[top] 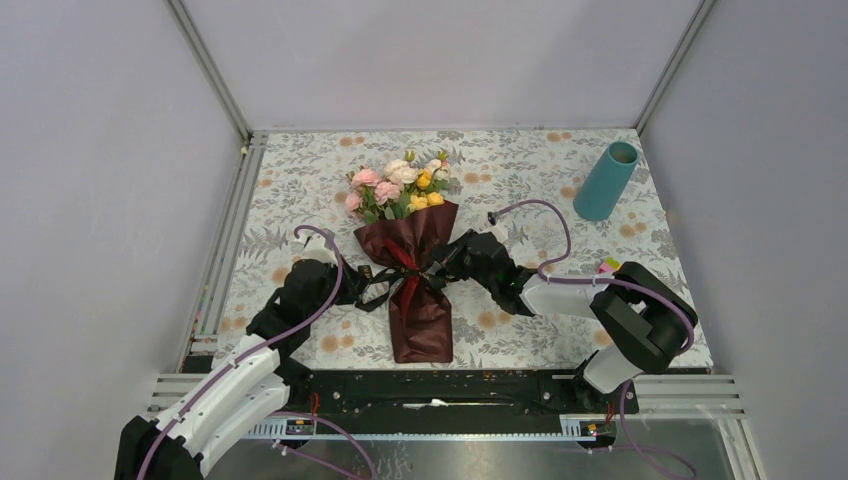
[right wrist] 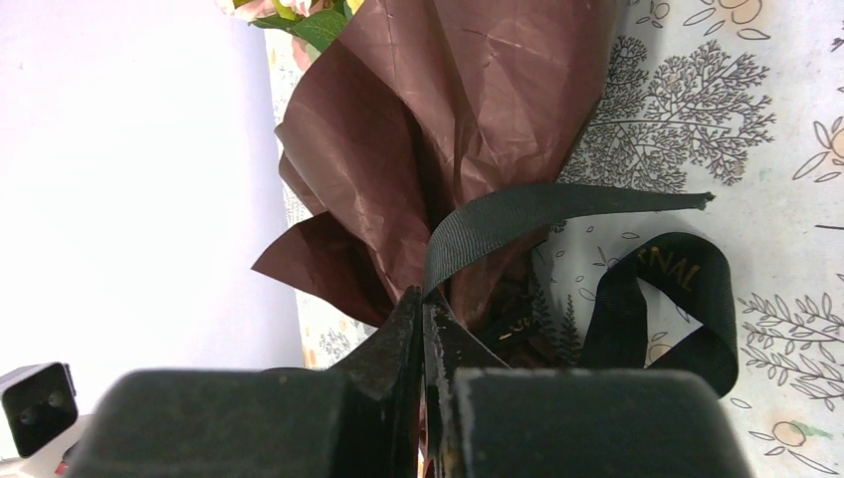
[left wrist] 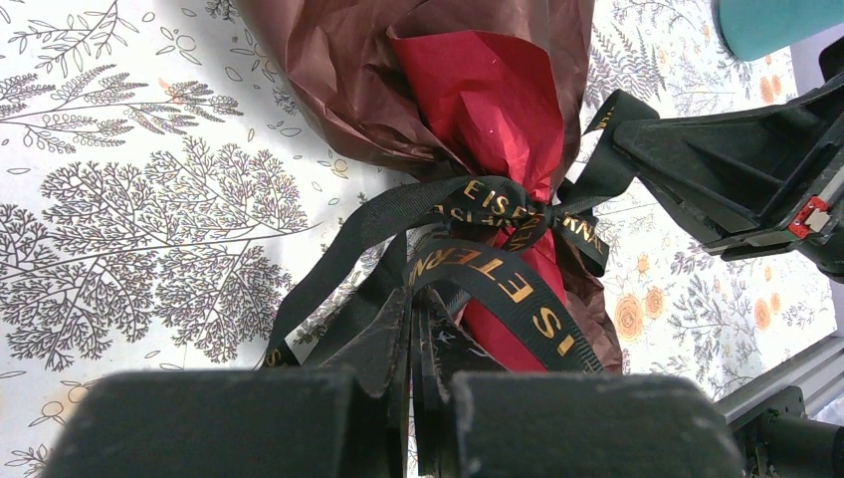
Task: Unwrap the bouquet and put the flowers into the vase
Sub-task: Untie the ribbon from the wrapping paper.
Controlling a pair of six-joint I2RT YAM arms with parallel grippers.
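While the ribbon (left wrist: 468, 199) is not yet undone, the step in hand is untying, the first part of unwrapping. The bouquet (top: 410, 265) lies flat at the table's (top: 300, 180) centre, with the flowers (top: 400, 185) towards 12 o'clock and the wrapped stems towards 6. Its maroon paper is crinkled over a red inner sheet and cinched at the waist by the black, gold-lettered ribbon.

At 9 o'clock of the knot, the left gripper (left wrist: 413, 309) is closed tight on a ribbon strand. At 3 o'clock, the right gripper (right wrist: 423, 304) is closed on a loose ribbon tail. The next move probably calls for drawing one gripper, or both, away from the knot without dragging the bunch. The vase (top: 606, 181) stands well apart at 2 o'clock, with nothing in it.
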